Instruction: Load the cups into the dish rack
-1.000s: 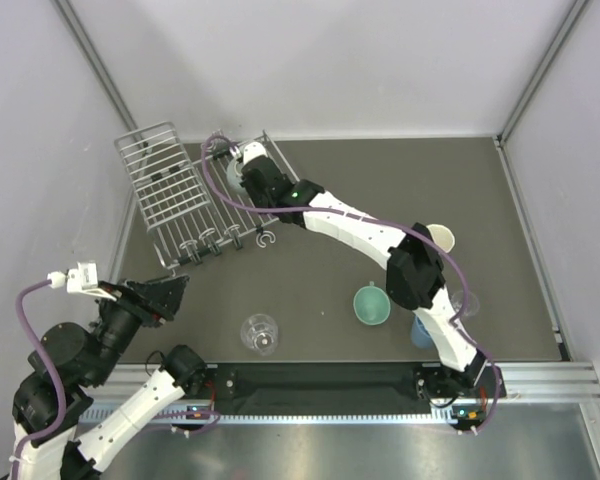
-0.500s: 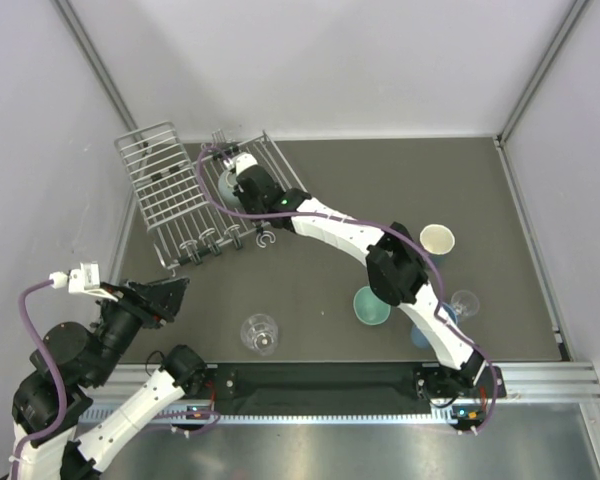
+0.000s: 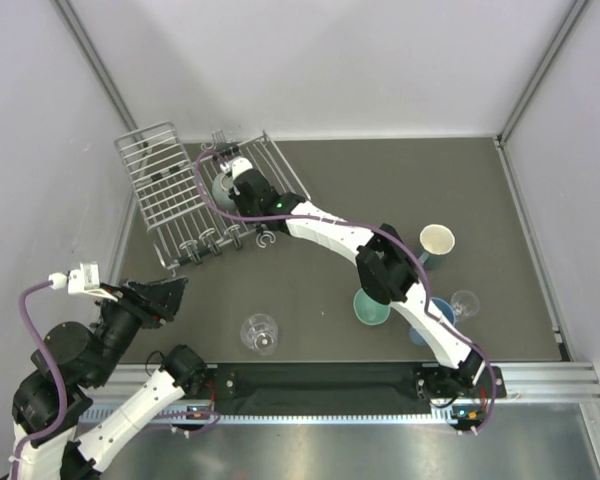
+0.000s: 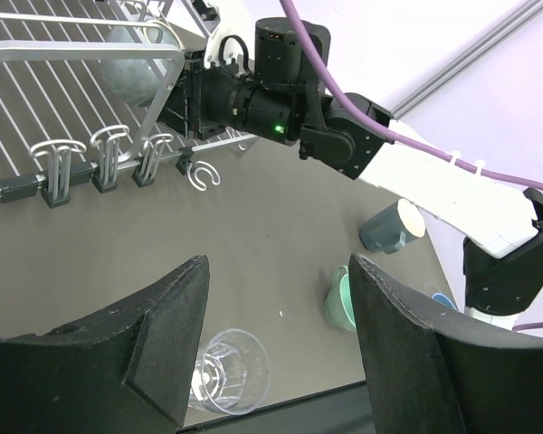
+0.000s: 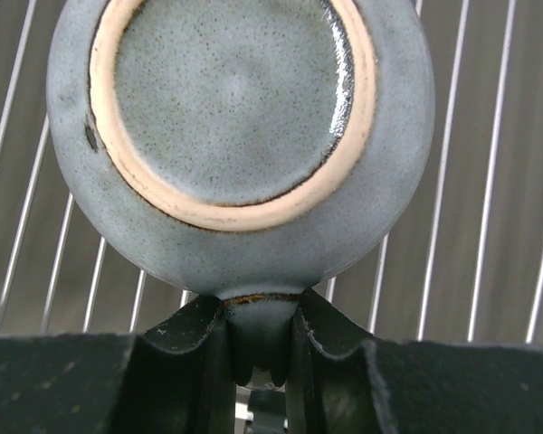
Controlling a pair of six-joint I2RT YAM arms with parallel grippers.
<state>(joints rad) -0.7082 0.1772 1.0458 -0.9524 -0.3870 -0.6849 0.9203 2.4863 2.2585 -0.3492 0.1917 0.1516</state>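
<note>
My right gripper (image 3: pixel 232 184) is shut on the handle of the grey-teal mug (image 3: pixel 223 186), which is held bottom-up over the flat grid of the silver wire dish rack (image 3: pixel 165 195). The right wrist view shows the mug's base (image 5: pixel 240 127) with the rack wires (image 5: pixel 489 136) behind it and both fingers (image 5: pixel 185 348) clamped on the handle. My left gripper (image 3: pixel 170 293) hangs open near the front left, to the left of a clear glass (image 3: pixel 260 334). A mint-green mug (image 3: pixel 371 305), a cream cup (image 3: pixel 438 240), a blue tumbler (image 3: pixel 430 318) and a small clear glass (image 3: pixel 465 302) stand at the right.
A wire hook (image 3: pixel 267 240) sticks out over the dark table from the rack's front edge. The rack's raised slotted section (image 3: pixel 152 150) sits at the far left by the wall. White walls close in the table on three sides.
My right arm has carried the grey-teal mug leftward and a little nearer over the rack's grid. The left arm has stayed where it was.
</note>
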